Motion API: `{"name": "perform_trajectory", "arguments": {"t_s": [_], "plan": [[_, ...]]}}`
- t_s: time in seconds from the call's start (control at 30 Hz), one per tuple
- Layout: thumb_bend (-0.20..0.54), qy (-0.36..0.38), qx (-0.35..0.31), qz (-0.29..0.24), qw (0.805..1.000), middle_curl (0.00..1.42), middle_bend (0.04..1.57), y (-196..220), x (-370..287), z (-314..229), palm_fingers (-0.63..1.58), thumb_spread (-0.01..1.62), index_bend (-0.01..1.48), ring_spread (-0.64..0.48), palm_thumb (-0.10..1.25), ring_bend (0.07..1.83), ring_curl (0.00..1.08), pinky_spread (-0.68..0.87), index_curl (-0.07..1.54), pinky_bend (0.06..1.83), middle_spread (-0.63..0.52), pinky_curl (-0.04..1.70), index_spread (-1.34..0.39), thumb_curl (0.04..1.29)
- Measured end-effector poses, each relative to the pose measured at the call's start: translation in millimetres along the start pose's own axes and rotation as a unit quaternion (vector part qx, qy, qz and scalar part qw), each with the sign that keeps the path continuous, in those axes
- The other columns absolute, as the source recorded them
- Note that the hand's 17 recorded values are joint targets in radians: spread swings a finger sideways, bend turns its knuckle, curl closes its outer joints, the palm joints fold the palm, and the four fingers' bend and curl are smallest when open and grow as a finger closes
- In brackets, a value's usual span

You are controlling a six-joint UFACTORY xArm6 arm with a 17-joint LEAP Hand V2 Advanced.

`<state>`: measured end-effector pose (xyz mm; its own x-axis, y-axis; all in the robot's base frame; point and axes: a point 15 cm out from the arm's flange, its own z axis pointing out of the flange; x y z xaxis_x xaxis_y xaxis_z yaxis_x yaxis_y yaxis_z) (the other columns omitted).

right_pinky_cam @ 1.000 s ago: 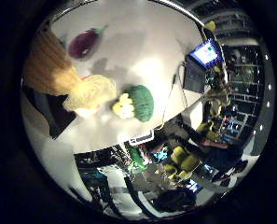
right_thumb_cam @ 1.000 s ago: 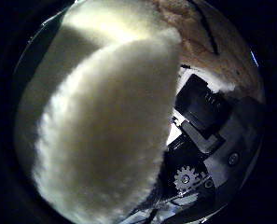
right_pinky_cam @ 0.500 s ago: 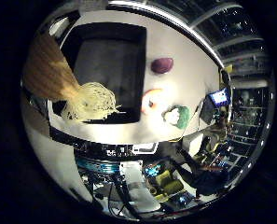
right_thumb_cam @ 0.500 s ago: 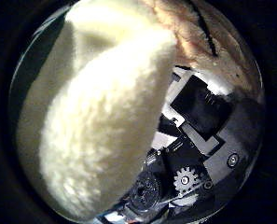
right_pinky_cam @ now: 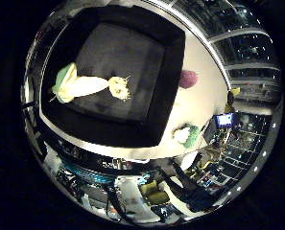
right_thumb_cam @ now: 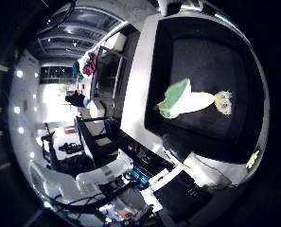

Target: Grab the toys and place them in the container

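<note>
your hand's finger state can't be told; leek toy point(right_pinky_cam: 87, 87) lies lengthwise in the black container point(right_pinky_cam: 173, 72) directly below the palm.

One black container point(right_pinky_cam: 173, 67); one leek toy point(right_pinky_cam: 87, 86) inside; three toys on table: purple point(right_pinky_cam: 188, 78), orange, green-white point(right_pinky_cam: 187, 136).
</note>
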<state>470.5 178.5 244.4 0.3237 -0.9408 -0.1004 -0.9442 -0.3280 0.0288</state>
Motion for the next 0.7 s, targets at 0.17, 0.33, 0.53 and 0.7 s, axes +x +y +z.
{"name": "perform_trajectory", "arguments": {"t_s": [0.17,0.33,0.53,0.7], "plan": [[-0.033,0.028,0.003,0.014,1.000,0.30,0.18,4.7,43.9,-12.6,-0.09,0.90,0.14,0.26,0.70,0.29,0.24,0.47,0.25,0.61,0.16,0.27,-0.49,0.36],[-0.029,0.071,0.027,0.032,0.997,0.29,0.19,23.6,109.9,-51.0,-0.04,0.91,0.15,0.24,0.68,0.26,0.25,0.45,0.24,0.54,0.13,0.26,-0.45,0.35],[-0.032,0.108,0.028,0.076,0.991,0.30,0.20,72.3,203.6,-77.7,0.00,0.91,0.16,0.22,0.66,0.26,0.25,0.43,0.24,0.51,0.10,0.27,-0.42,0.34],[-0.030,0.118,0.020,0.114,0.986,0.31,0.20,118.7,277.8,-88.1,0.01,0.92,0.16,0.21,0.66,0.26,0.26,0.43,0.25,0.49,0.10,0.28,-0.41,0.34]]}}
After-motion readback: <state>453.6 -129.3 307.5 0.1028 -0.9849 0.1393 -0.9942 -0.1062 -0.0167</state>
